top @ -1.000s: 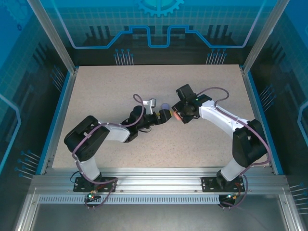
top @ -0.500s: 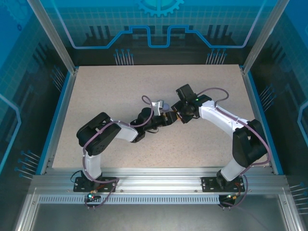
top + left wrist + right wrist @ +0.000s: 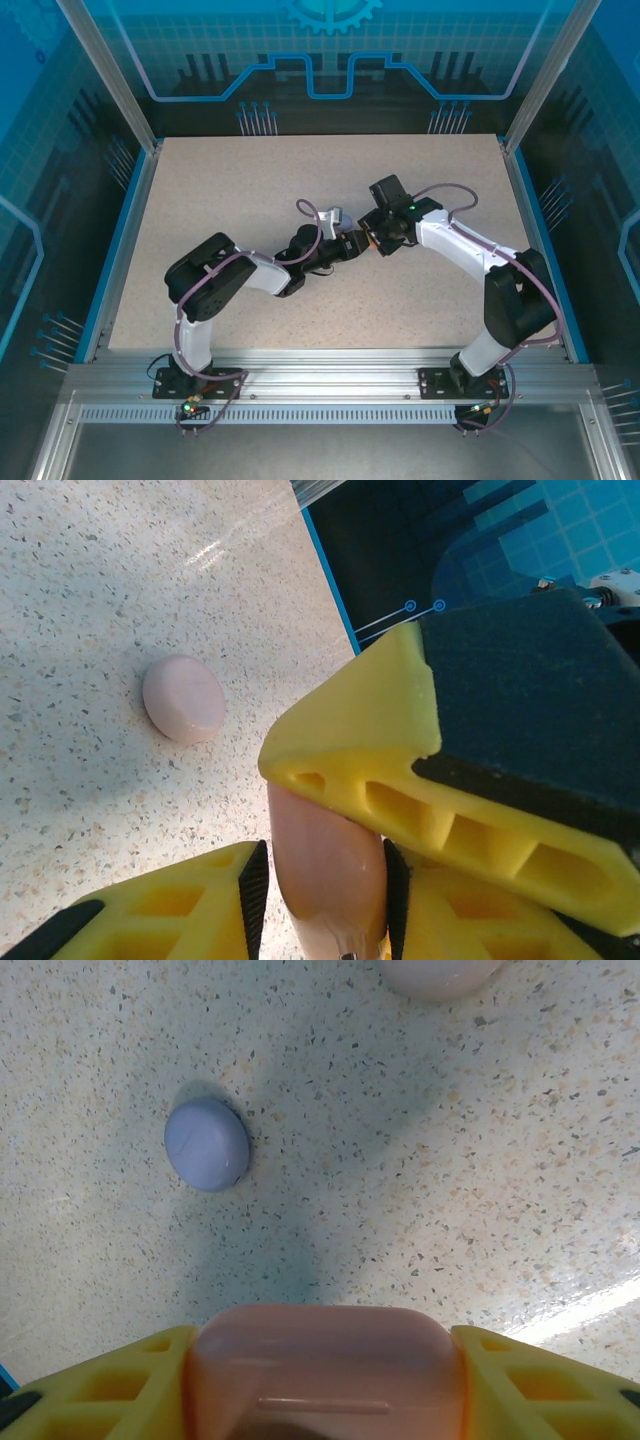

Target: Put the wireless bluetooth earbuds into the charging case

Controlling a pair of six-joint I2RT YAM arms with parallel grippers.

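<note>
A coral-orange charging case [image 3: 325,1370] sits closed between the yellow fingers of my right gripper [image 3: 322,1350], which is shut on its two ends. My left gripper [image 3: 320,865] meets it from the other side, its black pads pressed against the sides of the same case [image 3: 330,860]. One right finger [image 3: 350,760] lies across the case just above the left pads. Seen from above, the left gripper [image 3: 352,246] and the right gripper [image 3: 372,238] touch noses at the table's middle. The earbuds are hidden.
A purple case [image 3: 207,1144] lies closed on the speckled table [image 3: 420,1160] below the right gripper. A pale pink case [image 3: 184,698], also closed, lies a little farther off [image 3: 440,975]. A blue rail [image 3: 330,580] edges the table.
My left arm has reached right to the right gripper, and its jaws have closed from wide open onto the coral-orange case. The right arm has barely moved.
</note>
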